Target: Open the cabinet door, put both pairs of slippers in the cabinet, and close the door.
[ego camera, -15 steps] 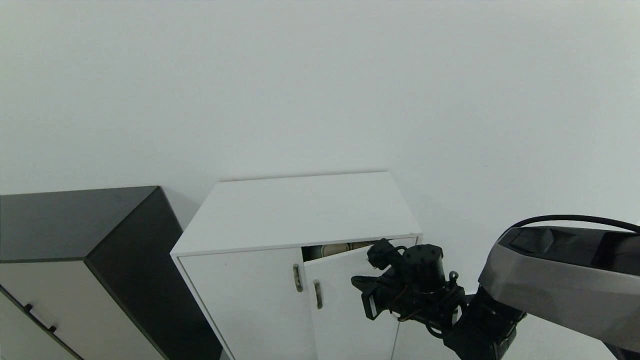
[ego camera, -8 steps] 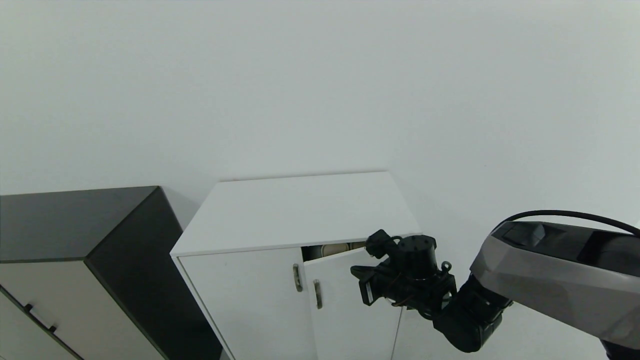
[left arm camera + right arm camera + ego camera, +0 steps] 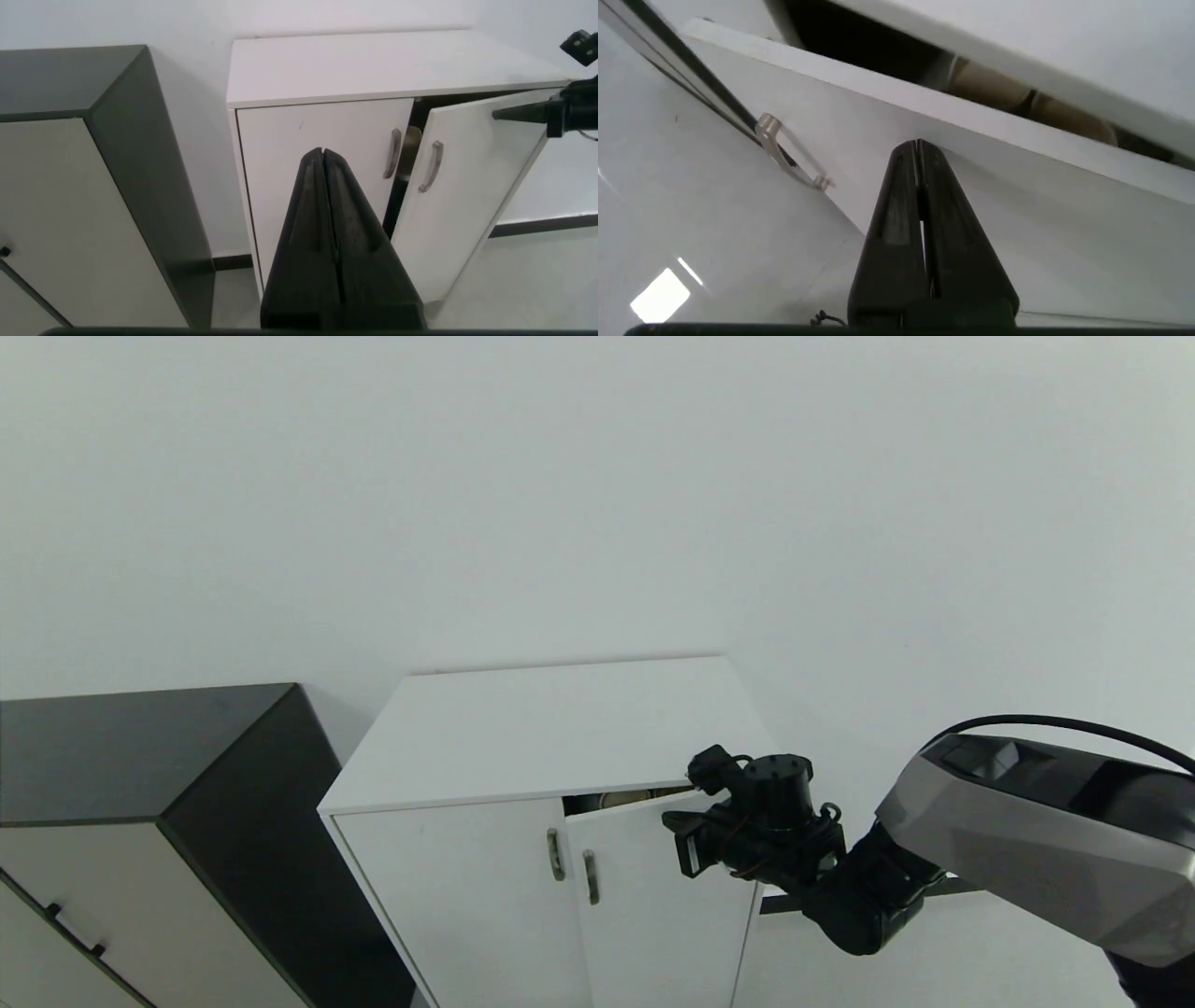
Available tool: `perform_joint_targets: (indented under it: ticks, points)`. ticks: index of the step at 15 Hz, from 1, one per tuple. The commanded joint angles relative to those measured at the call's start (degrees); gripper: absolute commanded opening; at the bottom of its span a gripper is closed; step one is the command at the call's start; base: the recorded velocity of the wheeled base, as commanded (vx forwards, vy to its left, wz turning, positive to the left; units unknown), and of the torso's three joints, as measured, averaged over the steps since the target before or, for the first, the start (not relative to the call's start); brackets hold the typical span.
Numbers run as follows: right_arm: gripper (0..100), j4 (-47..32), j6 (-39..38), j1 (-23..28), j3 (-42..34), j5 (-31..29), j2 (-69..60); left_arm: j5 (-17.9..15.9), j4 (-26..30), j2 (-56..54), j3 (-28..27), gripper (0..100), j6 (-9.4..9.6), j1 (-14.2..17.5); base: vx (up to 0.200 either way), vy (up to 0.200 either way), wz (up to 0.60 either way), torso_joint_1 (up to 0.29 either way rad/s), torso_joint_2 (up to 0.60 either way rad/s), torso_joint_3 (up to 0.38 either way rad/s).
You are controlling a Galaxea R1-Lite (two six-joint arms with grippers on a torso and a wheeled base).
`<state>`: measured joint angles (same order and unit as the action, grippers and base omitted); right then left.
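Since the right door (image 3: 658,896) of the white cabinet (image 3: 560,728) stands only slightly ajar, the right pincer (image 3: 920,147), fingers together, sits at its outer face, probably to push it shut. Beige slippers (image 3: 990,86) lie inside, behind the gap. The left pincer (image 3: 322,154), also together and empty, hangs well apart.

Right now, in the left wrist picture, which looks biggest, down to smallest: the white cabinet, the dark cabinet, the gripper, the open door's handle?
1. white cabinet
2. dark cabinet, though the edge cuts it off
3. left gripper, big only because it is nearest the camera
4. door handle
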<state>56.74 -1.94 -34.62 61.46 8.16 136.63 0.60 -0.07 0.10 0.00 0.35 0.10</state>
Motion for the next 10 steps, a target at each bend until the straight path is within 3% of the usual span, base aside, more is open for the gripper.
perform_joint_targets:
  ticks: [1, 10]
  points:
    - [0, -0.5, 0.0, 0.7, 1.7, 0.0, 0.7, 0.0, 0.0, 0.0, 0.0, 0, 0.00, 0.0, 0.000, 0.000, 0.00, 0.000, 0.00, 0.000]
    - [0, -1.3, 0.0, 1.0, 2.5, 0.0, 0.9, 0.0, 0.0, 0.0, 0.0, 0, 0.00, 0.0, 0.000, 0.000, 0.00, 0.000, 0.00, 0.000]
